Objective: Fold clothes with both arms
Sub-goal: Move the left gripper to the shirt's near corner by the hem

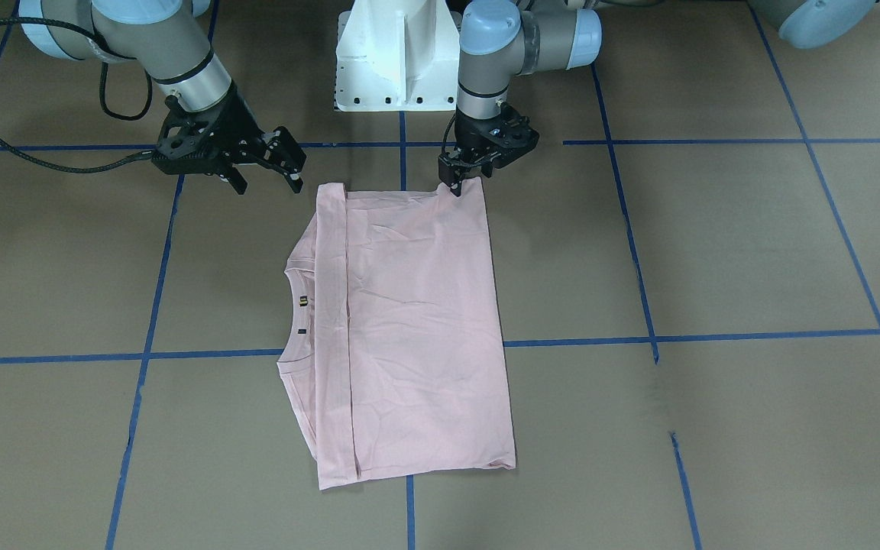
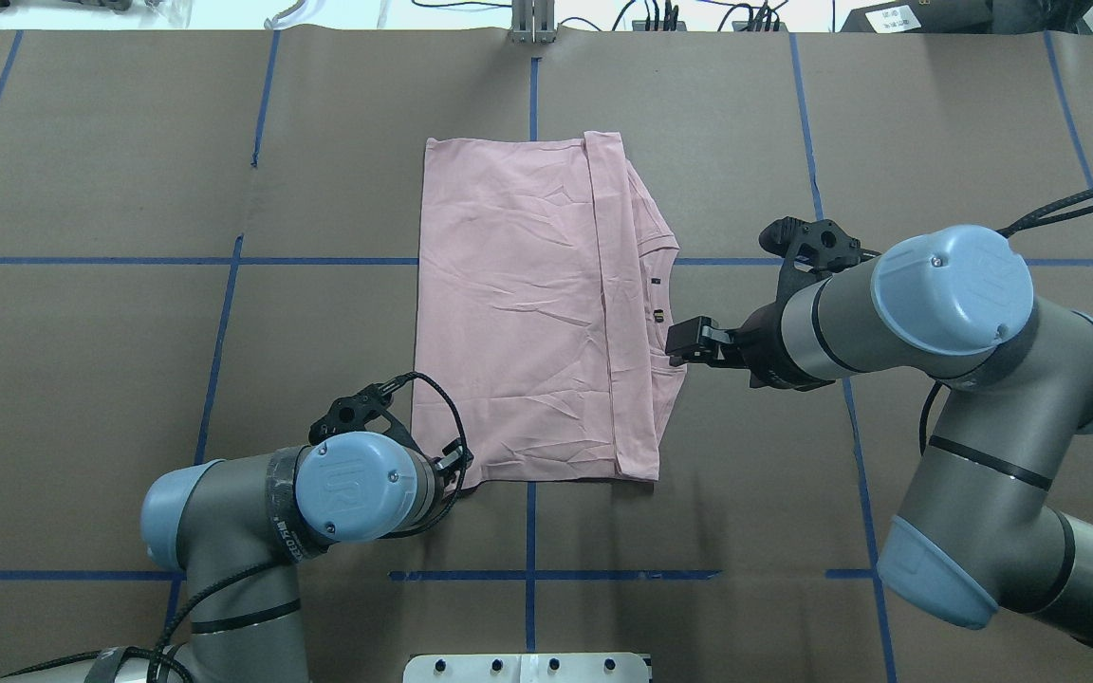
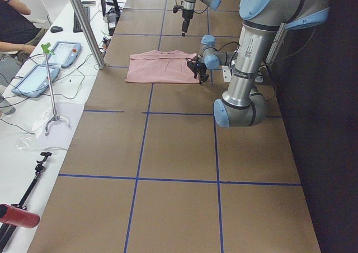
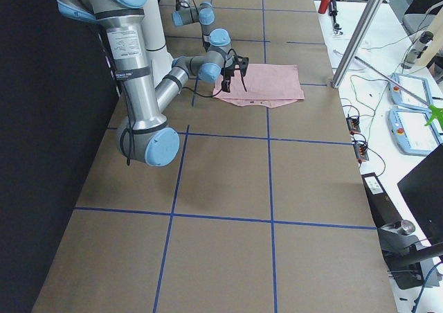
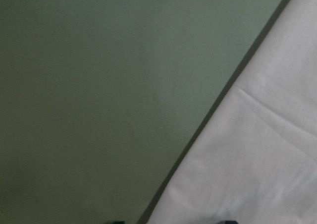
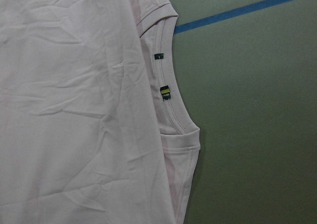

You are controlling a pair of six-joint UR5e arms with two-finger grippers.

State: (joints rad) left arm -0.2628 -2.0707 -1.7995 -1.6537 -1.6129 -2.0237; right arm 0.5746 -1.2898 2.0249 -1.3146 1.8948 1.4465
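Pink T-shirt (image 1: 417, 321) lies folded on taped table (image 1: 715, 244) near white pedestal (image 1: 394, 53); left gripper (image 1: 467, 182) at its corner, right gripper (image 1: 266, 182) alongside, both spread.

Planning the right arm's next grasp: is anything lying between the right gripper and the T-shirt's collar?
Nothing visible: only bare table lies between the right gripper and the T-shirt.

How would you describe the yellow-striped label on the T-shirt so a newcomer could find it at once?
Find the pale pink T-shirt lying folded on the brown table, then its neckline on the side nearest the right gripper. Two tiny labels sit on the collar band; the wanted label has a yellow stripe, whereas its neighbour is dark, without yellow.
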